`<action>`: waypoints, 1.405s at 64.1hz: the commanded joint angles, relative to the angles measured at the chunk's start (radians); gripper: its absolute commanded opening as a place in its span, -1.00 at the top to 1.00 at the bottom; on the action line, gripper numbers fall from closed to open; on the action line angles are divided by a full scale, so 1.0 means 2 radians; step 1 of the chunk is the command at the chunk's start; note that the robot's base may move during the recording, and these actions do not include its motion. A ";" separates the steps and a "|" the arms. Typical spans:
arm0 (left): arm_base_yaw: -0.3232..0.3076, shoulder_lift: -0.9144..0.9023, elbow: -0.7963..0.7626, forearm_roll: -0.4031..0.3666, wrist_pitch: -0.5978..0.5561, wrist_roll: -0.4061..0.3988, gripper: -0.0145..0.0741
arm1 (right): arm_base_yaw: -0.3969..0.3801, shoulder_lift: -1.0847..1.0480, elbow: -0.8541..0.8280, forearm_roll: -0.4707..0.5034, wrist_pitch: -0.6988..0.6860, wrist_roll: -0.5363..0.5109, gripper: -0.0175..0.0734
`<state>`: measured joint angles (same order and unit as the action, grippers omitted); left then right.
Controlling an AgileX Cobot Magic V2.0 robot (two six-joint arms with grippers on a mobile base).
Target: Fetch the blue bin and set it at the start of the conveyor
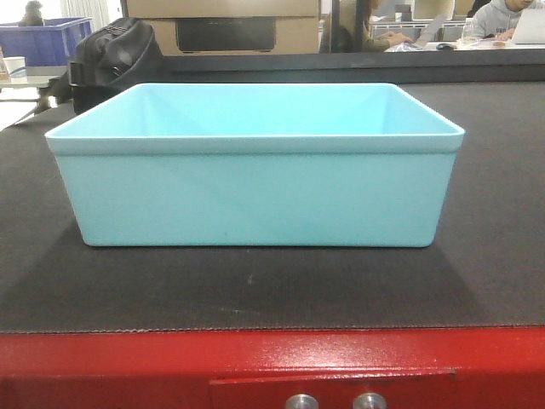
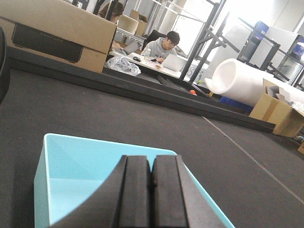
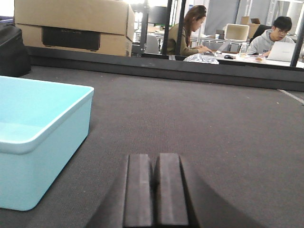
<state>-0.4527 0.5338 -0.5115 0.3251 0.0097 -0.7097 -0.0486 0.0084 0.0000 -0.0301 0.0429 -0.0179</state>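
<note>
The blue bin (image 1: 255,196) is a pale turquoise tub standing upright and empty on the conveyor start, a dark belt (image 1: 255,290) ending in a red edge strip (image 1: 255,354). Neither gripper shows in the front view. In the left wrist view my left gripper (image 2: 152,159) is shut with its pads pressed together and nothing between them, hovering in front of the bin (image 2: 80,166). My right gripper (image 3: 156,156) is also shut and empty, low over the bare belt (image 3: 199,114), with the bin (image 3: 33,123) apart to its left.
A black bag (image 1: 111,51) stands on this side of the belt's far rail and a cardboard box beyond it. A dark blue crate (image 1: 43,38) is at the back left. People sit at desks (image 3: 266,47) behind. A white foam roll (image 2: 242,78) and boxes (image 2: 278,111) lie to the right.
</note>
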 commanded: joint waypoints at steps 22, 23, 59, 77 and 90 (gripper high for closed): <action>-0.003 -0.003 0.000 -0.002 -0.013 -0.001 0.92 | -0.003 -0.004 0.000 0.002 -0.003 -0.004 0.97; -0.003 -0.003 0.000 -0.002 -0.013 -0.001 0.92 | -0.003 -0.004 0.000 0.002 -0.003 -0.004 0.97; -0.003 -0.003 0.000 -0.001 -0.013 -0.001 0.92 | -0.003 -0.004 0.000 0.002 -0.003 -0.004 0.97; 0.038 -0.046 0.022 -0.024 -0.014 0.031 0.92 | -0.003 -0.004 0.000 0.002 -0.003 -0.004 0.97; 0.125 -0.141 0.112 -0.061 -0.014 0.188 0.92 | -0.003 -0.004 0.000 0.002 -0.003 -0.004 0.97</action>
<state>-0.2572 0.3215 -0.3433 0.2369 0.0000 -0.4533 -0.0509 0.0084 0.0000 -0.0278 0.0467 -0.0179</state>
